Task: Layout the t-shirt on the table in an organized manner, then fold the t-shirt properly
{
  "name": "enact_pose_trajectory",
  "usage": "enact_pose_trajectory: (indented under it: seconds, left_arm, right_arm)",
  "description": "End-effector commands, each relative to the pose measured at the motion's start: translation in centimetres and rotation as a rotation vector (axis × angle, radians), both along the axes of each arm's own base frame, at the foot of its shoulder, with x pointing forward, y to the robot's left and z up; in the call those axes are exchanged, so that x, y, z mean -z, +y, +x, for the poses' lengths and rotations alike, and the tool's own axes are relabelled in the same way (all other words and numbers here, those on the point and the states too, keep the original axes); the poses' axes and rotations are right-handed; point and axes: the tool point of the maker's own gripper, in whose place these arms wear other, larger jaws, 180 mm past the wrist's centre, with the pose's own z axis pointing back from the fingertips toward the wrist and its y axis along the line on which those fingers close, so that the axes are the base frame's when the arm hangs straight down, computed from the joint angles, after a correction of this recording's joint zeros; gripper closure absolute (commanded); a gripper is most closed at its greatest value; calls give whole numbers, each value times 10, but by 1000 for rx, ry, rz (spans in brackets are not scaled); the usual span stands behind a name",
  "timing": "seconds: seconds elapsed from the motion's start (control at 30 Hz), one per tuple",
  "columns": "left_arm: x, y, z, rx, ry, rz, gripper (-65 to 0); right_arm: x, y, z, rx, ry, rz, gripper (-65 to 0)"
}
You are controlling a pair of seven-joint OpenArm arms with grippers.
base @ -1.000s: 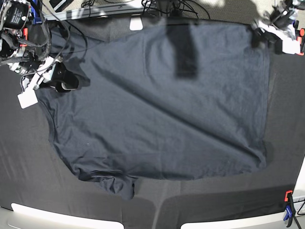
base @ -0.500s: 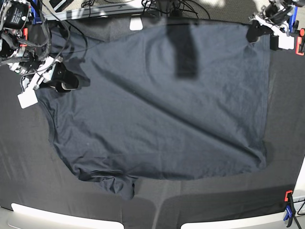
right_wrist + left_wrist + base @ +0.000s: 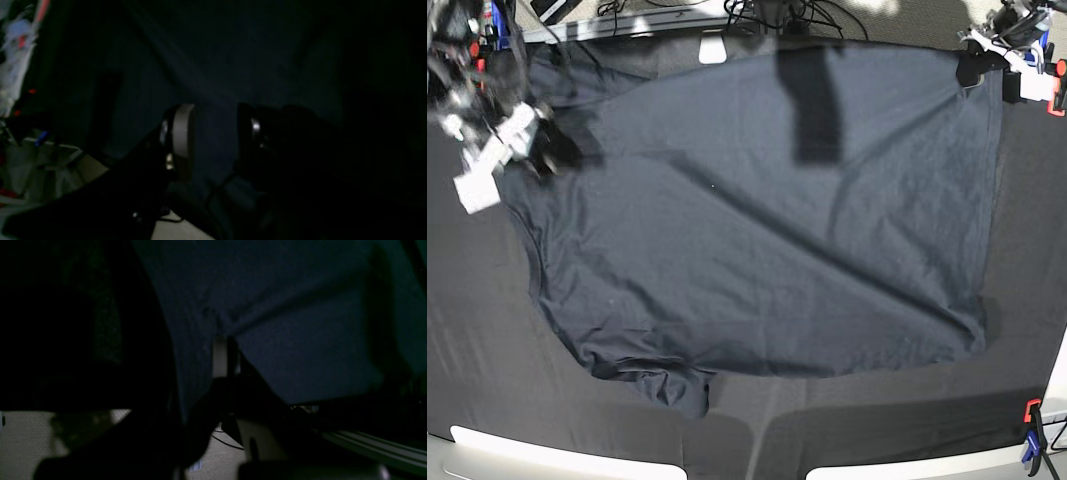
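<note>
The dark t-shirt (image 3: 757, 220) lies spread over most of the black table (image 3: 487, 350), with a sleeve bunched at its near edge (image 3: 677, 385). My left gripper (image 3: 980, 68) is at the far right corner, shut on the shirt's corner. In the left wrist view its fingertips (image 3: 227, 355) pinch a fold of the t-shirt (image 3: 283, 306). My right gripper (image 3: 537, 150) is blurred at the shirt's far left edge. In the right wrist view its fingers (image 3: 181, 140) stand apart over the t-shirt (image 3: 233, 50), and the right gripper (image 3: 215, 136) shows fabric in the gap.
A red and blue clamp (image 3: 1032, 432) grips the near right table edge and a red clamp (image 3: 1059, 85) sits at the far right. Cables and gear run along the far edge (image 3: 767, 12). A dark rectangular shadow (image 3: 812, 100) crosses the shirt.
My left gripper has shut on the shirt's far right corner and drawn it slightly outward. My right gripper has shifted up and to the left, blurred in motion.
</note>
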Motion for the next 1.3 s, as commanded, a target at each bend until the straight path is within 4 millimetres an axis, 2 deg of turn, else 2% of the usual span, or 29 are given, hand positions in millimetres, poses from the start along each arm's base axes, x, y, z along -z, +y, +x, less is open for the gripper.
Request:
enact_pose_trajectory:
  seconds: [0.0, 0.2, 0.3, 0.4, 0.6, 0.93, 1.13, 1.27]
  left_arm:
    - [-5, 5, 0, 1, -11, 14, 0]
    - [-7, 5, 9, 2, -31, 14, 0]
    - [-6, 3, 11, 17, -16, 12, 0]
    - [-4, 2, 13, 30, -2, 12, 0]
    - [-5, 1, 16, 31, -7, 12, 0]
    - [-7, 1, 19, 28, -17, 6, 0]
    - [-6, 1, 18, 29, -16, 7, 0]
    - [-6, 1, 18, 29, -16, 7, 0]
  right_arm:
    - [-13, -8, 1, 6, -43, -15, -206]
    - [-17, -63, -39, 161, 7, -102, -207]
    - [-9, -71, -59, 175, 69, -136, -291]
    - [-2, -69, -69, 172, 105, -140, -374]
    - [0, -72, -69, 179, 107, -158, -380]
    - [26, -91, -77, 282, 152, -98, -379]
    - [51, -84, -69, 298, 192, -10, -379]
    - [58, -76, -62, 282, 200, 17, -379]
